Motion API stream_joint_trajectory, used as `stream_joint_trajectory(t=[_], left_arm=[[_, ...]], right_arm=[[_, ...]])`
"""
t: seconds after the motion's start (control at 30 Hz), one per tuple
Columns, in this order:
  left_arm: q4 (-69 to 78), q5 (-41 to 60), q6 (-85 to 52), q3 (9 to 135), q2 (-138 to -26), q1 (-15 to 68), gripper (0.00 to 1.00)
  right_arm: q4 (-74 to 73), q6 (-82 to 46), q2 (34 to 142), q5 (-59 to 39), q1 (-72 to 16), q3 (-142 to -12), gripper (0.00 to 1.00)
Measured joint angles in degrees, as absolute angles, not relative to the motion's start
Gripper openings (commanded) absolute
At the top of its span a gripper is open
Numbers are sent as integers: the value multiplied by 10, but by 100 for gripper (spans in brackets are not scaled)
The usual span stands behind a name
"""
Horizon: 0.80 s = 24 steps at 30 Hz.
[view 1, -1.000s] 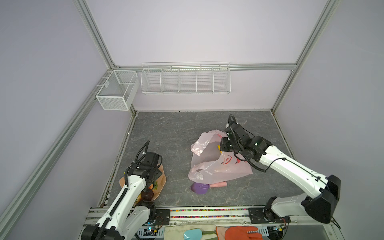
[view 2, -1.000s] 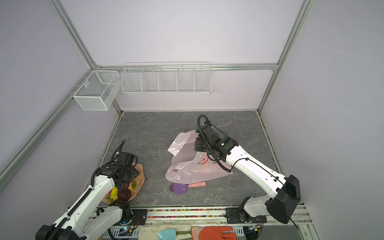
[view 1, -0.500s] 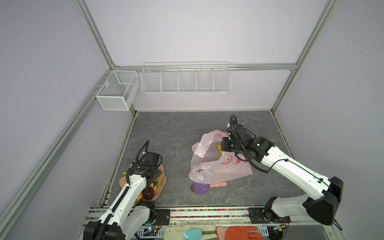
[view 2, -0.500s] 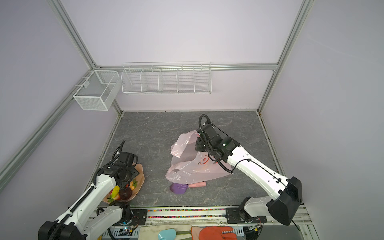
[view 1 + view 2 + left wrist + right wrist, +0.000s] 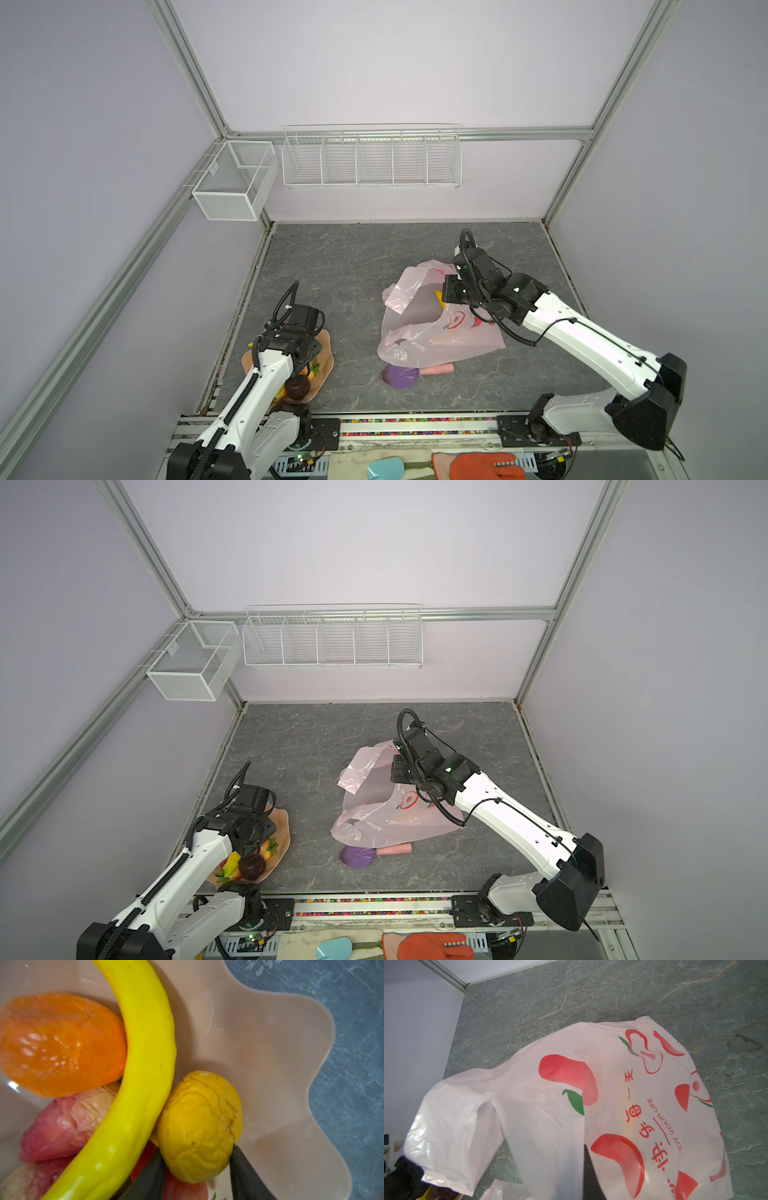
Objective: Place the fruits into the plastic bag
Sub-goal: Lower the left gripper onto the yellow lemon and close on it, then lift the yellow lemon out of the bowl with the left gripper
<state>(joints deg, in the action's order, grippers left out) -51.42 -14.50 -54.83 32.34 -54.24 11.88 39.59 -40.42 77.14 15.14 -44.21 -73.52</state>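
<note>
Heaped in the bowl at front left, touching: a long banana curved between an orange fruit, a pink fruit and a wrinkled yellow fruit, near a maroon ball; mid-table, a crinkly pale pink bag with red prints, mouth raised, a yellow piece inside.

Pale lilac matte walls meet at silver aluminium frame posts. A white five-compartment wire rack hangs on the back wall, with a white mesh box basket beside it at the corner. Soft, even light falls on the grey marble-patterned bench.
</note>
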Motion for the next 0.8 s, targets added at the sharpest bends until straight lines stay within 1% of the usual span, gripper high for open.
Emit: stream_joint_trajectory(t=[0.07,0.13,0.43,0.8], left_arm=[[-514,-144,-547,322,-539,119,37],[-514,-140,-544,322,-534,119,35],[-525,-121,-541,331,-501,119,31],[-539,-101,-506,412,-479,119,24]], right_arm=[[396,-403,771,151,-442,-735,6],[396,-402,771,151,-442,-735,6],[396,-400,771,151,-442,-735,6],[401,-390,772,152,-442,-737,6]])
